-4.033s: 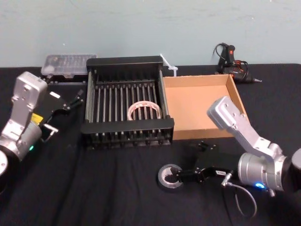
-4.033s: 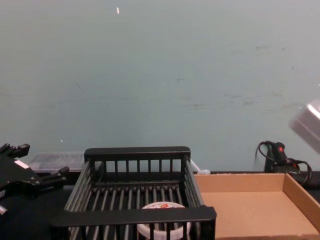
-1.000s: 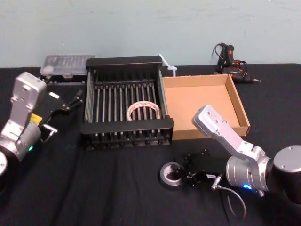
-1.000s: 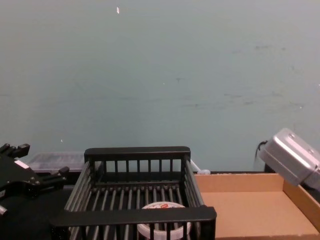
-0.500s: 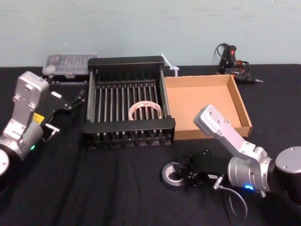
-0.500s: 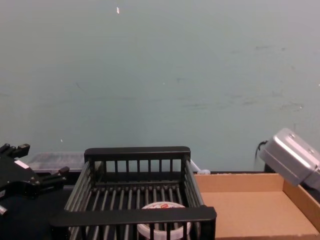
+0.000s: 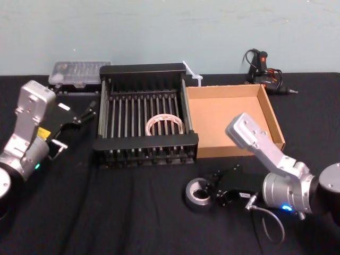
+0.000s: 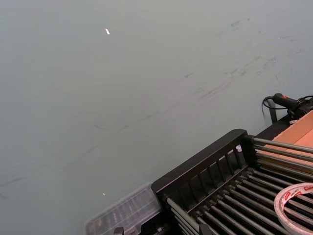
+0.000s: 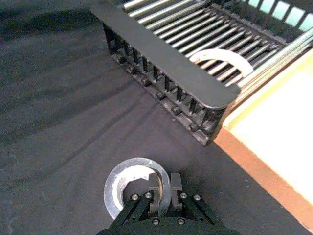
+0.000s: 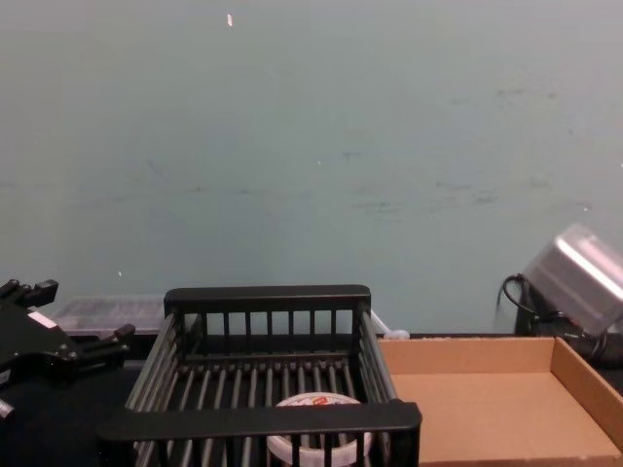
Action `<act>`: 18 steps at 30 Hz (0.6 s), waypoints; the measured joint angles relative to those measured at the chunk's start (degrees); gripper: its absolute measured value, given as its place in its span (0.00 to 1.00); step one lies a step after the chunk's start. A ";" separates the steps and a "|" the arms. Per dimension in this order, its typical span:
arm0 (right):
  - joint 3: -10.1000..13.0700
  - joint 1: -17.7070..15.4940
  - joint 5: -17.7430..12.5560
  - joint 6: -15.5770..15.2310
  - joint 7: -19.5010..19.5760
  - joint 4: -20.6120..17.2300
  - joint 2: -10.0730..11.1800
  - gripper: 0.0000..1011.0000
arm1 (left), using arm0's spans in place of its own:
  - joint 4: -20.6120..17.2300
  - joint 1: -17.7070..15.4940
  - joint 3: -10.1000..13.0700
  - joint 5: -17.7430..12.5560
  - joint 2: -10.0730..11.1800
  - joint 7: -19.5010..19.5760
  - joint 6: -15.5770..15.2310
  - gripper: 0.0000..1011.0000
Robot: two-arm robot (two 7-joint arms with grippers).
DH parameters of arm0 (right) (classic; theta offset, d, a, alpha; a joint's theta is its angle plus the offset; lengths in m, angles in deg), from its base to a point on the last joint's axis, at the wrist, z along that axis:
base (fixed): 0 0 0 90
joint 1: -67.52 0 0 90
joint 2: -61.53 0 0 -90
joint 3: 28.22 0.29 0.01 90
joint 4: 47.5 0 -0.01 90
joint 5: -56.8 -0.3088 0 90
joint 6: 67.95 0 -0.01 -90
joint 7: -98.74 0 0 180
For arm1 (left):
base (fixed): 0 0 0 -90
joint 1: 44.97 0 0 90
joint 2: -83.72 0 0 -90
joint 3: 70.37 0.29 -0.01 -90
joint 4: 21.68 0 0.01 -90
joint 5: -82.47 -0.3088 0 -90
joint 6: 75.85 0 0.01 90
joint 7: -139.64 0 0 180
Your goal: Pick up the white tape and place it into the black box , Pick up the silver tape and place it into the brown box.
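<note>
The right arm has swung rightward, and the silver tape has risen slightly with it off the black-clothed desk, which stands before a pale teal wall. The right end effector is low in front of the brown box and pinches the roll's wall. The white tape lies in the black box. The left end effector is parked with its fingers spread, left of the black box.

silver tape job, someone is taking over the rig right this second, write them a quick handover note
Right pincer: shut on the wall of the silver tape, one finger inside the ring and one outside. The roll is low, in front of the brown box.
Left pincer: open, parked to the left of the black box.
Done: the white tape lies flat in the black box.
Left: lift the silver tape higher, carry it over the brown box's near wall, and release it inside.
</note>
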 joint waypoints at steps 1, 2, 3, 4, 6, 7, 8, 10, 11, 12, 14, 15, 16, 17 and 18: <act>0.39 -0.21 -0.22 -0.01 0.07 -0.44 0.23 0.15 | 0.00 0.00 0.00 0.00 0.00 0.00 0.00 0.99; 0.60 -0.33 -0.33 -0.02 0.14 -0.69 0.35 0.15 | 0.00 0.00 0.00 0.00 0.00 0.00 0.00 0.99; 1.08 -0.56 -0.55 0.00 0.34 -1.16 0.60 0.16 | 0.00 0.00 0.00 0.00 0.00 0.00 0.00 0.99; 1.36 -0.65 -0.68 0.01 0.51 -1.39 0.71 0.16 | 0.00 0.00 0.00 0.00 0.00 0.00 0.00 0.99; 2.32 -1.01 -1.06 0.07 1.10 -1.98 1.04 0.16 | 0.00 0.00 0.00 0.00 0.00 0.00 0.00 0.99; 2.57 -1.10 -1.14 0.09 1.28 -2.11 1.11 0.16 | 0.00 0.00 0.00 0.00 0.00 0.00 0.00 0.99; 3.20 -1.28 -1.36 0.16 1.71 -2.40 1.27 0.16 | 0.00 0.00 0.00 0.00 0.00 0.00 0.00 0.99; 3.52 -1.34 -1.47 0.19 1.94 -2.51 1.31 0.16 | 0.00 0.00 0.00 0.00 0.00 0.00 0.00 0.99; 4.33 -1.48 -1.70 0.27 2.48 -2.77 1.39 0.16 | 0.00 0.00 0.00 0.00 0.00 0.00 0.00 0.99; 4.69 -1.54 -1.80 0.33 2.79 -2.87 1.42 0.16 | 0.00 0.00 0.00 0.00 0.00 0.00 0.00 0.99; 5.74 -1.59 -1.99 0.48 3.64 -3.00 1.41 0.16 | 0.00 0.00 0.00 0.00 0.00 0.00 0.00 0.99; 6.14 -1.58 -2.05 0.51 3.92 -3.01 1.37 0.16 | 0.00 0.00 0.00 0.00 0.00 0.00 0.00 0.99; 6.83 -1.52 -2.17 0.52 4.55 -2.99 1.20 0.16 | 0.00 0.00 0.00 0.00 0.00 0.00 0.00 0.99; 7.11 -1.44 -2.21 0.51 4.86 -2.93 1.09 0.16 | 0.00 0.00 0.00 0.00 0.00 0.00 0.00 0.99; 7.83 -1.20 -2.23 0.46 5.61 -2.61 0.73 0.16 | 0.00 0.00 0.00 0.00 0.00 0.00 0.00 0.99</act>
